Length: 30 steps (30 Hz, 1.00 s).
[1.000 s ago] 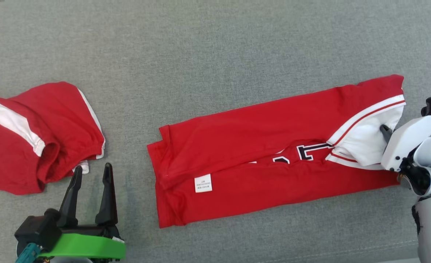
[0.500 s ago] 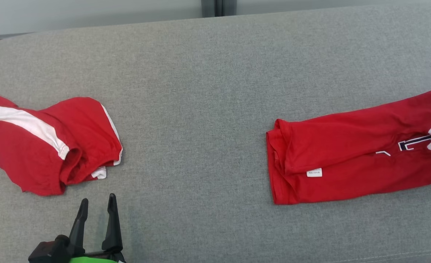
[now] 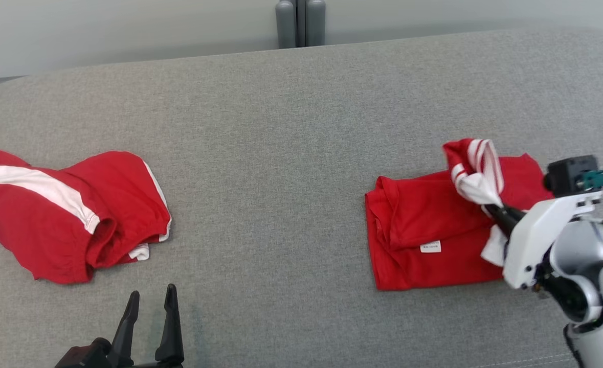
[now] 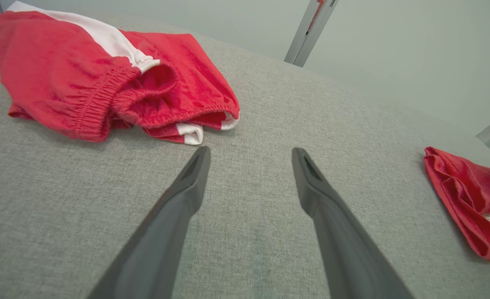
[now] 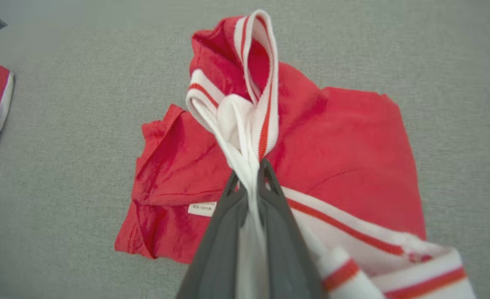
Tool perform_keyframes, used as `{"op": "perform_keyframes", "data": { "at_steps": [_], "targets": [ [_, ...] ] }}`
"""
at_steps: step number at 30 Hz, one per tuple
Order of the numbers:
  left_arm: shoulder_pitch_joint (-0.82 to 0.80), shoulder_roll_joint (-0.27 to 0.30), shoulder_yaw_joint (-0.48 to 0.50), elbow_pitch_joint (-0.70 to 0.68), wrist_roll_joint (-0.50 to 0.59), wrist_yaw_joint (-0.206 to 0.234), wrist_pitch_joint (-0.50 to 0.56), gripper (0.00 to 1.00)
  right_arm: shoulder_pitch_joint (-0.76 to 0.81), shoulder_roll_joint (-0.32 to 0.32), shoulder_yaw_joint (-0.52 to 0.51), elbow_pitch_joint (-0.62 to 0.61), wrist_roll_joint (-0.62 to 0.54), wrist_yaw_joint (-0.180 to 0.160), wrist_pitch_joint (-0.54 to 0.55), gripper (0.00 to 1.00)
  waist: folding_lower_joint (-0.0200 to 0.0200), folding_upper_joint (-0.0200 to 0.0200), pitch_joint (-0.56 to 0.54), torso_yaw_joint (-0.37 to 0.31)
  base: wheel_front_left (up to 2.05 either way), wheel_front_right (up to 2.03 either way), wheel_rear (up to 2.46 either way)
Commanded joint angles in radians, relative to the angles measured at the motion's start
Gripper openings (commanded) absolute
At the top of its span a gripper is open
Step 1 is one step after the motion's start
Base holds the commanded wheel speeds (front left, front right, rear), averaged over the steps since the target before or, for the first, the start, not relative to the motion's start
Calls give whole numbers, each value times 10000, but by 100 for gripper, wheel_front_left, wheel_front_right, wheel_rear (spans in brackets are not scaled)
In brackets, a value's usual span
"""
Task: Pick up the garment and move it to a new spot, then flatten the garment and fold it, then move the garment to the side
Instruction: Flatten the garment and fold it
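Right gripper [image 3: 491,208]: the two dark fingers are pressed together on a bunch of white fabric with red-and-white striped trim [image 5: 254,79]. This fabric belongs to the red jersey [image 3: 424,240]. The pinched portion stands raised above the rest of the garment. It may be a sleeve or the neck opening; the bunching does not allow a firm call.

Jersey position: right part of the grey upholstered surface [image 3: 281,153], in front of the right arm. The body of the garment lies on the surface, doubled over into a compact, roughly rectangular shape. A small white label [image 3: 430,247] faces up near its front edge.

Left gripper [image 3: 150,299]: at the lower left of the head view, fingers spread wide, nothing between them. In the left wrist view the fingertips sit low over bare grey fabric.

A pair of red shorts [image 3: 61,214] with a white side stripe lies crumpled at the left, near the left fingertips but apart from them, and well apart from the jersey.

A grey post [image 3: 300,23] stands beyond the far edge of the surface.
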Motion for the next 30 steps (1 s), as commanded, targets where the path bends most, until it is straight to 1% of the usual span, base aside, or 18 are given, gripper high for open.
{"op": "perform_keyframes", "data": {
  "at_steps": [1,6,10,18,24,30],
  "targets": [
    [38,9,3,20,71,-45,0,100,147,160,197,119,-160,-3,-203,0,0,-1,17,-4,0,0,0],
    [-106,9,34,46,106,-60,0,100,48,1068,611,913,-606,-1,-1331,0,0,-1,78,30,0,0,0],
    [-124,9,47,103,159,-75,0,100,-121,1501,779,1555,-906,-1,-2070,0,0,-1,95,45,0,0,0],
    [-25,8,-69,168,195,-70,0,100,-443,1919,863,2540,-1341,-1,-3129,0,0,-1,33,15,0,0,0],
    [5,8,-221,186,162,-75,0,100,-771,2073,1046,3135,-1777,-1,-3471,0,0,-1,-74,5,0,0,0],
    [63,7,-292,170,213,-78,0,100,-1050,2191,1221,3557,-1940,-1,-3812,0,0,-1,-99,-24,0,0,0]
  ]
}}
